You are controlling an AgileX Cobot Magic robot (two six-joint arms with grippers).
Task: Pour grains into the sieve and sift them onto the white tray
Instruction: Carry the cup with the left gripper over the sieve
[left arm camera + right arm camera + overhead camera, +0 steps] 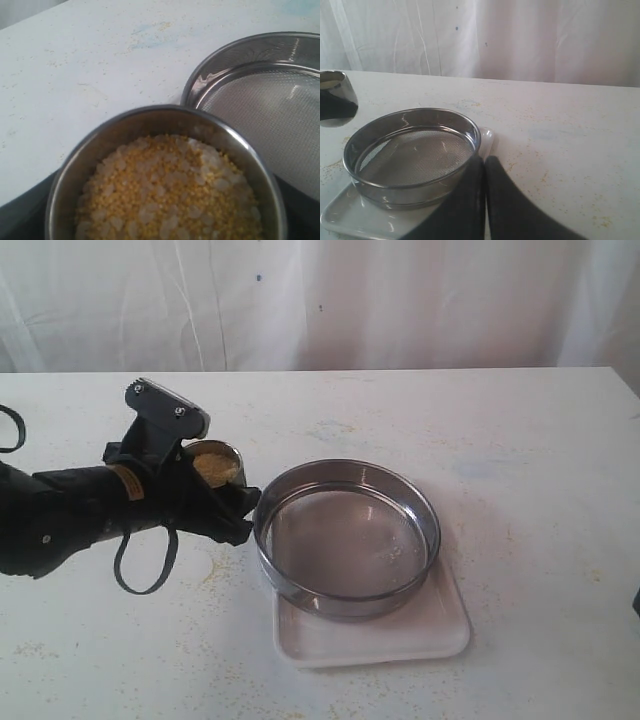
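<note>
My left gripper [224,492] is shut on a small steel cup [217,464], held upright above the table just left of the sieve [347,538]. The cup [165,114] is filled with yellowish grains [170,195] mixed with paler bits. The sieve [270,100] stands on the white tray [385,642], and its mesh is bare. In the right wrist view, my right gripper [484,165] is shut with nothing in it, raised well above the table. The cup [337,97] shows beyond the sieve.
Sparse yellow specks [215,570] lie scattered on the white table [520,440]. A black strap loop [145,565] hangs from the left arm. A white curtain [400,300] closes off the far table edge.
</note>
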